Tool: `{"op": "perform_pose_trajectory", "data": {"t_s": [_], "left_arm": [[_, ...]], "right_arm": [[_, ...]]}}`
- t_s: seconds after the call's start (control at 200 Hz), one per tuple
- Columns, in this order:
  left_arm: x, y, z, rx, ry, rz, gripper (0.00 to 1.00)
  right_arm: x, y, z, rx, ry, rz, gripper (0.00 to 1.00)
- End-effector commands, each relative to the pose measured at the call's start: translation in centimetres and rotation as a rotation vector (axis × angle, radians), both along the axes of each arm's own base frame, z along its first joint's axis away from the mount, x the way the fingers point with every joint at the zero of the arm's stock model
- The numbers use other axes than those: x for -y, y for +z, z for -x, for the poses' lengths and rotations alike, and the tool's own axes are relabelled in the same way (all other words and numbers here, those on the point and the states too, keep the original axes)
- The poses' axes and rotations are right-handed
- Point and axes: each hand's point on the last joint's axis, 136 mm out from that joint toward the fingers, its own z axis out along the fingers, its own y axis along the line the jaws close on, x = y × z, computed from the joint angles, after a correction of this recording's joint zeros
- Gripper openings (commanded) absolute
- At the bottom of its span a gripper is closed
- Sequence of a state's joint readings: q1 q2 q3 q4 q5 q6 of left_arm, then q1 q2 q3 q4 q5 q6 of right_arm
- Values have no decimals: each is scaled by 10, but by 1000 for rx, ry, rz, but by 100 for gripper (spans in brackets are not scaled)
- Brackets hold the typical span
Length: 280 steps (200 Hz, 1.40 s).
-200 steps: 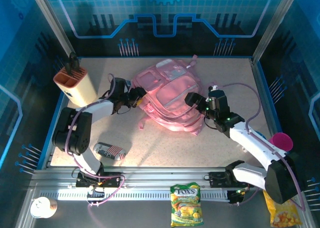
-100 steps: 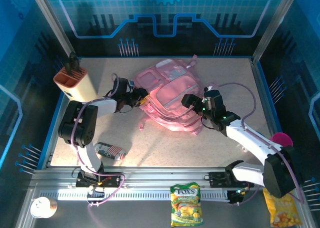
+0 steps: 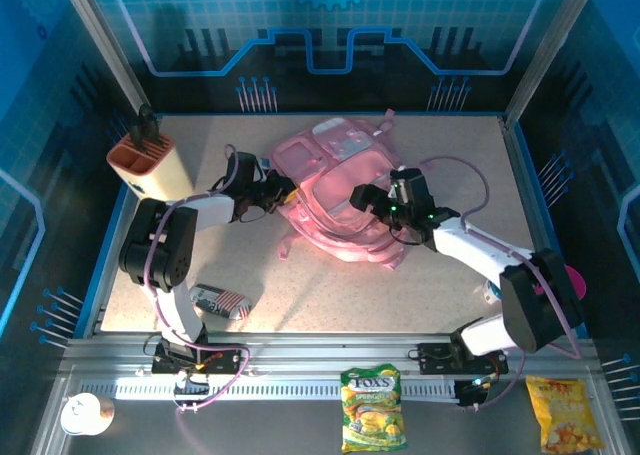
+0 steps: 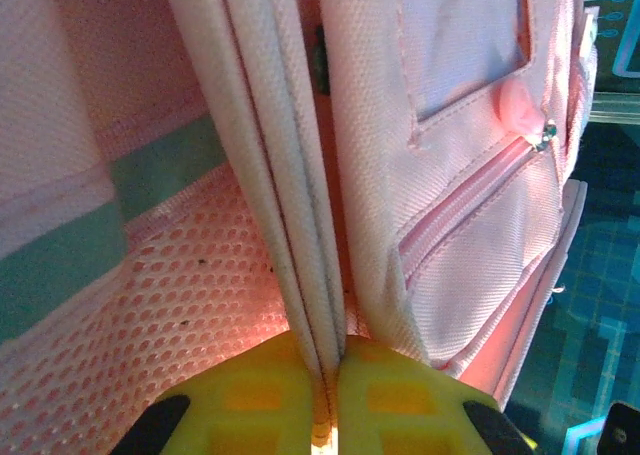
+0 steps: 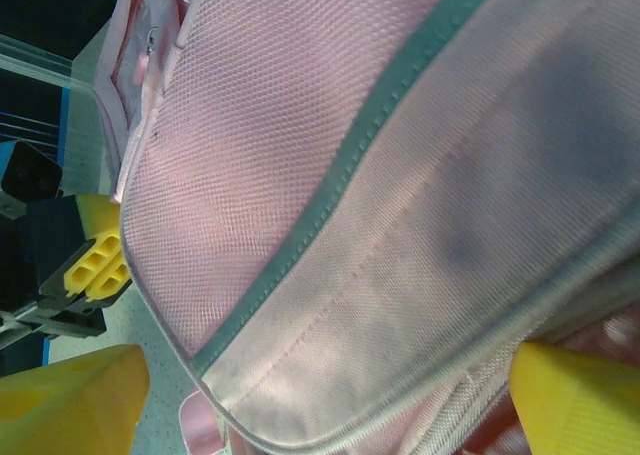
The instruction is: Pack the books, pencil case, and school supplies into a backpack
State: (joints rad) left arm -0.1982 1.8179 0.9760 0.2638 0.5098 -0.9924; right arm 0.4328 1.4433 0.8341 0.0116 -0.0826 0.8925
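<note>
The pink backpack (image 3: pixel 340 190) lies flat in the middle of the table. My left gripper (image 3: pixel 283 191) is at its left edge, shut on a pale fold of the backpack's fabric; in the left wrist view the yellow fingers (image 4: pixel 400 395) pinch that fold (image 4: pixel 325 355) beside a zipped pocket (image 4: pixel 470 215). My right gripper (image 3: pixel 366 197) hovers over the backpack's front, open. Its yellow fingertips (image 5: pixel 70 405) stand wide apart with pink fabric (image 5: pixel 330 235) between them. The pencil case (image 3: pixel 218 301) lies at the near left. The books are out of view.
A beige holder with an orange top (image 3: pixel 150 170) stands at the far left. A pink cup (image 3: pixel 572 275) sits by the right edge. Two snack bags (image 3: pixel 372 407) (image 3: pixel 565 427) and a white round object (image 3: pixel 85 413) lie on the front rail area.
My left gripper has closed on the backpack's left edge. The right arm has swung left, further over the backpack, its jaws still wide.
</note>
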Motion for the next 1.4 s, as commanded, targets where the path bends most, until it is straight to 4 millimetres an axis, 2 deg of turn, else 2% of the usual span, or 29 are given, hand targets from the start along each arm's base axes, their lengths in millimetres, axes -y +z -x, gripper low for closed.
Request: {"op": "perform_pose_trajectory", "data": {"t_s": [0.0,0.335,0.415,0.56,0.66,0.77,0.88,1.036,1.146,1.396], "left_arm": [[3,22,11,57,-34,-4,0],[-2,31,37,61,-4,16,0],[0,35,38,65,-11,18,0],[5,39,38,68,-26,22,0],[7,42,37,70,-29,22,0],[9,48,35,79,-33,26,0],[12,56,34,92,-32,36,0],[14,68,34,84,7,59,0],[9,73,37,43,74,65,0],[11,84,38,28,103,77,0]], "right_arm": [[-17,23,-23,69,71,-35,92],[-23,18,-82,94,161,24,91],[-19,19,-87,83,169,55,89],[-4,33,-70,110,145,135,90],[7,44,-44,142,154,215,91],[5,49,-12,142,190,289,91],[-16,48,14,148,235,320,88],[-64,46,34,163,251,269,77],[-94,46,36,186,239,260,70],[-126,36,32,146,190,260,52]]}}
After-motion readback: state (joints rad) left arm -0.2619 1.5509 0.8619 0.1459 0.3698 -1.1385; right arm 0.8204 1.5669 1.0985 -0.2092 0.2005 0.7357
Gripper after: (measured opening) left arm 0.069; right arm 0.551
